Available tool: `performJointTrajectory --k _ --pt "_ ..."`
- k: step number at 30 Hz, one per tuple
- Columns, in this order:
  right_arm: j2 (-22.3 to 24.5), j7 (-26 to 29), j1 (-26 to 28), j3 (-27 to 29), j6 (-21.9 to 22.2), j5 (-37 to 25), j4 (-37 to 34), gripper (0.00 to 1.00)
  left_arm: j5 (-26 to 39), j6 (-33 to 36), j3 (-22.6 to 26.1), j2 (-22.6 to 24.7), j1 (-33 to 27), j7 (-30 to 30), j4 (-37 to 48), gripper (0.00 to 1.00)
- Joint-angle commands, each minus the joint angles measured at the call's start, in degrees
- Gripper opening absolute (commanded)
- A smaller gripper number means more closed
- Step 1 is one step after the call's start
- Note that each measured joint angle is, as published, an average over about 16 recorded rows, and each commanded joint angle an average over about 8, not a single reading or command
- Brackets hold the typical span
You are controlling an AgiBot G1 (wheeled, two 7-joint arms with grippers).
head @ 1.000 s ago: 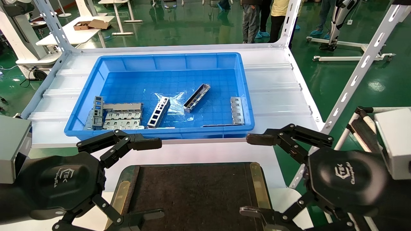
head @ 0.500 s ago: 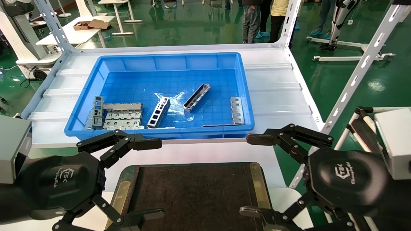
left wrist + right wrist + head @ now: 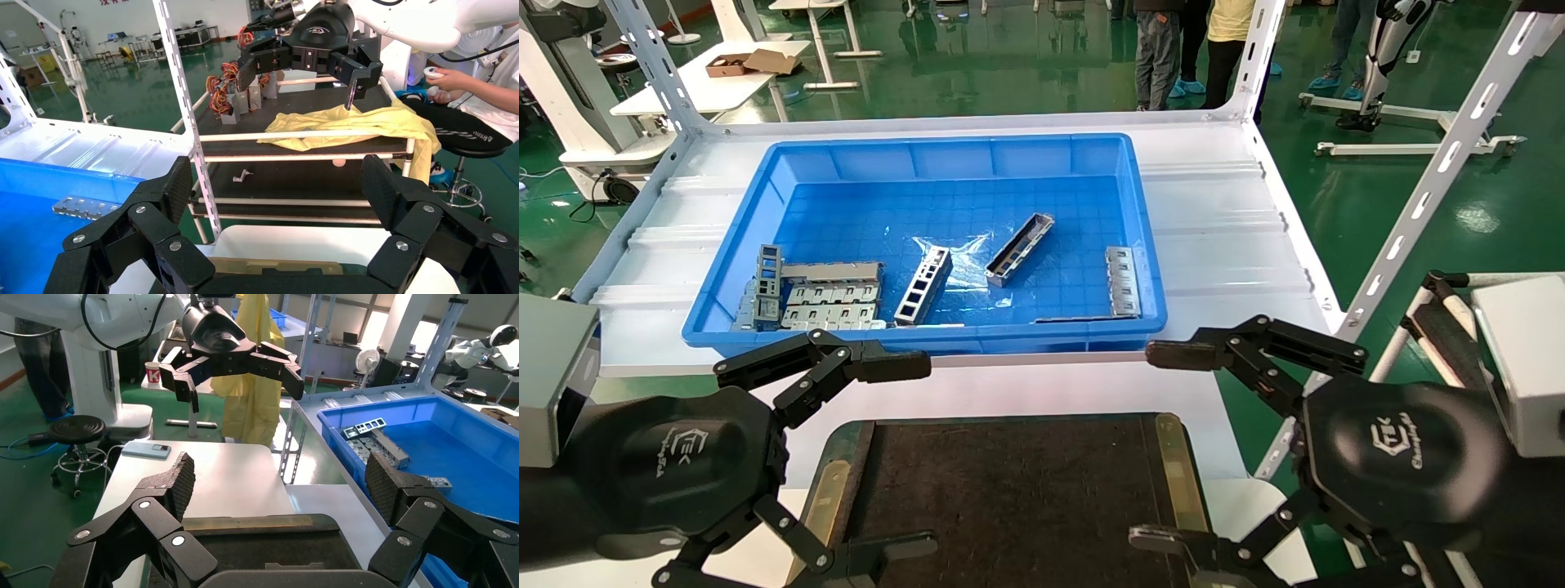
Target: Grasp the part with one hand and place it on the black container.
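Observation:
Several slim grey channel-shaped parts lie in the blue bin (image 3: pixel 944 163): one (image 3: pixel 1019 249) near the middle, one with cut-outs (image 3: pixel 923 286) to its left, one (image 3: pixel 768 282) at the front left. The black container (image 3: pixel 1009 490) lies on the white table in front of the bin, with brass strips on its sides. My left gripper (image 3: pixel 911 457) is open and empty over its left edge. My right gripper (image 3: pixel 1156 447) is open and empty over its right edge. The left wrist view shows my left gripper (image 3: pixel 275 190) open, and the right wrist view shows my right gripper (image 3: pixel 278 484) open above the container (image 3: pixel 275 545).
Flat silver tabbed plates (image 3: pixel 834 304) lie at the bin's front left and one (image 3: pixel 1122 280) at its right. White perforated shelf posts (image 3: pixel 1426 188) stand at the corners. A cart with yellow cloth (image 3: pixel 343 122) stands to the right. People stand behind the shelf.

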Motion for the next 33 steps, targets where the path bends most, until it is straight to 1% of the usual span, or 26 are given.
performJointTrajectory --k 1,10,18,27,33 --pt "0.0 0.0 0.0 0.0 0.0 0.0 0.0 1.0 0.0 0.04 -0.01 0.0 0.02 0.03 0.01 1.0" --pt "0.0 -0.02 0.02 -0.03 -0.02 0.01 -0.03 1.0 1.4 -1.44 0.57 0.75 -0.79 -0.42 0.43 1.0" --pt "0.0 -0.03 0.03 -0.05 -0.01 0.02 -0.04 1.0 4.98 -4.57 1.81 2.9 -3.93 -1.12 3.52 1.0" --pt "0.01 -0.04 0.04 -0.07 -0.01 0.03 -0.04 1.0 11.93 -9.73 5.32 8.82 -11.56 -3.77 10.38 1.0" --pt "0.02 -0.05 0.04 -0.08 0.0 0.04 -0.04 1.0 17.48 -13.29 7.89 13.58 -16.77 -3.35 16.69 1.0"
